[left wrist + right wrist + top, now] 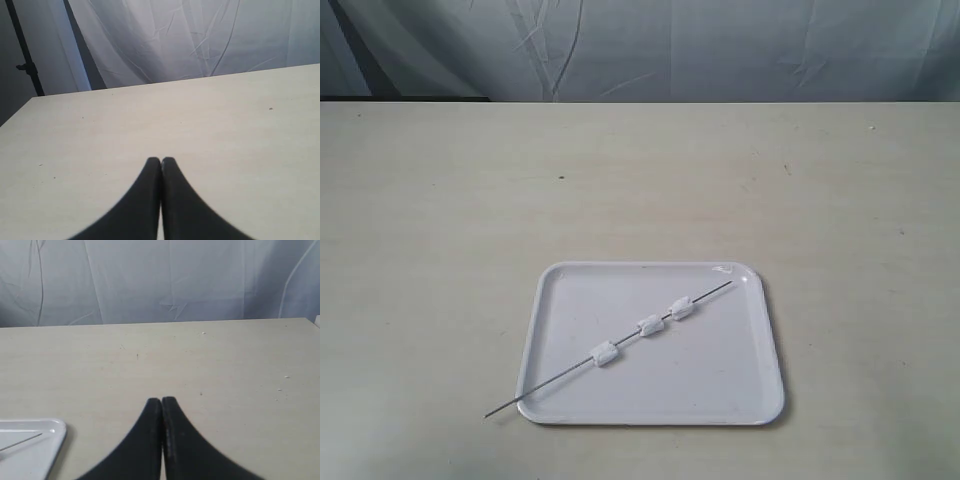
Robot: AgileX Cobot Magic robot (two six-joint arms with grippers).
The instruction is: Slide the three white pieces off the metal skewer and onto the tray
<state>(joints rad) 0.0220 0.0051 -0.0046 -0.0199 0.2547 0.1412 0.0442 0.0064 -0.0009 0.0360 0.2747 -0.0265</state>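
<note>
A white tray [750, 350] lies on the table in the exterior view. The thin metal skewer [550, 383] rests diagonally across it, its lower end sticking out past the tray's front left corner. Three white pieces are threaded on it: one [605, 353], one [650, 325], one [681, 308]. Neither arm shows in the exterior view. My left gripper [161, 160] is shut with nothing in it, over bare table. My right gripper [161, 399] is shut and empty too; a corner of the tray [55, 432] with the skewer tip [22, 441] shows beside it.
The beige tabletop [470, 200] spreads around the tray. A grey-white cloth backdrop [670, 50] hangs behind the far edge. A dark stand pole [25, 55] is seen past the table in the left wrist view.
</note>
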